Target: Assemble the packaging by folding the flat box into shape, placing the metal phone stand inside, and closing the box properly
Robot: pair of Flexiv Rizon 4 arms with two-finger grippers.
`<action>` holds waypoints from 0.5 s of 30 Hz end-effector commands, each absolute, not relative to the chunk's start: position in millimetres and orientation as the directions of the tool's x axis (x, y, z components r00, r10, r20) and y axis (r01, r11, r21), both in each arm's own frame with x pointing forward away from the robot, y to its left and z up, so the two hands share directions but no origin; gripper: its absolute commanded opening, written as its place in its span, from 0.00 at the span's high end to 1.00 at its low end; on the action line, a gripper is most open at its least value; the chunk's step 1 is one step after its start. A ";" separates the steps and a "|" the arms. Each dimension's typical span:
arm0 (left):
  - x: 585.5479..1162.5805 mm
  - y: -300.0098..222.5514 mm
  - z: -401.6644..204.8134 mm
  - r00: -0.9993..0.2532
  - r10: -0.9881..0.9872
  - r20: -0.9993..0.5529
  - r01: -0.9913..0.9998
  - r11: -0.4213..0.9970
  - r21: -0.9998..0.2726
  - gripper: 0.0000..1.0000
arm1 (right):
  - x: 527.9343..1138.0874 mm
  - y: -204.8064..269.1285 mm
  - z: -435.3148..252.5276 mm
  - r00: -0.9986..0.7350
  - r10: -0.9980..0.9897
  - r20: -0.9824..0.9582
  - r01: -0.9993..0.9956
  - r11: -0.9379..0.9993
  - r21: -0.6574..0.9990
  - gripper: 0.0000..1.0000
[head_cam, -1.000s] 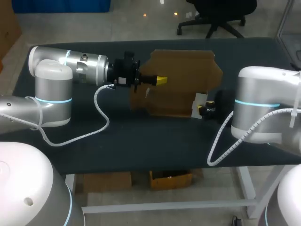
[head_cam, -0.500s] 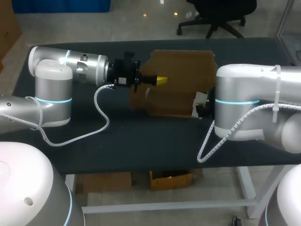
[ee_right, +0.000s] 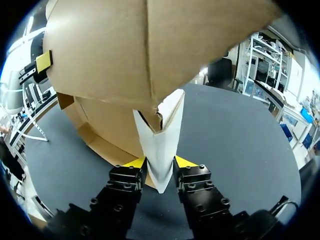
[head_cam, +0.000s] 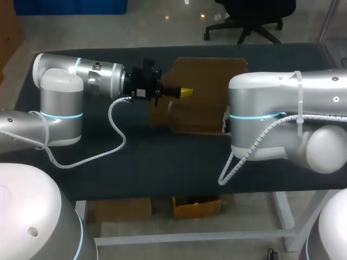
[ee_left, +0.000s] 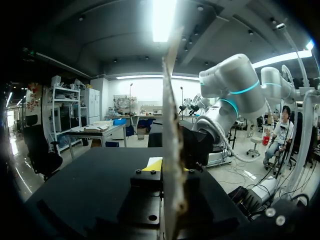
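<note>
Our right pincer [ee_right: 160, 162] is clamped on a white flap [ee_right: 162, 132] of the box [ee_right: 100, 55], its two yellow tips pressing the flap from both sides. Our left pincer [ee_left: 169, 166] holds a brown panel of the same box, which shows edge-on between its fingers. The box is plain brown cardboard, partly folded, with panels raised. It stands on the dark counter [head_cam: 162, 157] between our two arms. Since a second ago our right arm [head_cam: 271, 116] has swung in toward the middle and now hides its pincer from the head camera. Our left arm [head_cam: 81, 76] has not moved.
</note>
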State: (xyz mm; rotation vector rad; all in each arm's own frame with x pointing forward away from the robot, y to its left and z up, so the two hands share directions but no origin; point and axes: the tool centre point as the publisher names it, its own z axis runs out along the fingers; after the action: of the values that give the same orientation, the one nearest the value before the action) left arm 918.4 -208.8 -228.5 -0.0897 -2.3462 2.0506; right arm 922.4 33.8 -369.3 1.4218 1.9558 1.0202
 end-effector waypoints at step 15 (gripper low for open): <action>917.6 -209.6 -230.1 -0.998 0.058 -0.020 0.027 0.133 -0.991 1.00 | 919.9 37.0 -374.5 -0.185 0.981 -0.049 0.589 0.151 0.794 0.69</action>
State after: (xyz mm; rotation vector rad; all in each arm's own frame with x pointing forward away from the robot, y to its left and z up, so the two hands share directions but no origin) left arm 918.3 -209.1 -228.5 -0.0901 -2.3462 2.0503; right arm 919.3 31.7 -372.2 1.4789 1.9079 0.9379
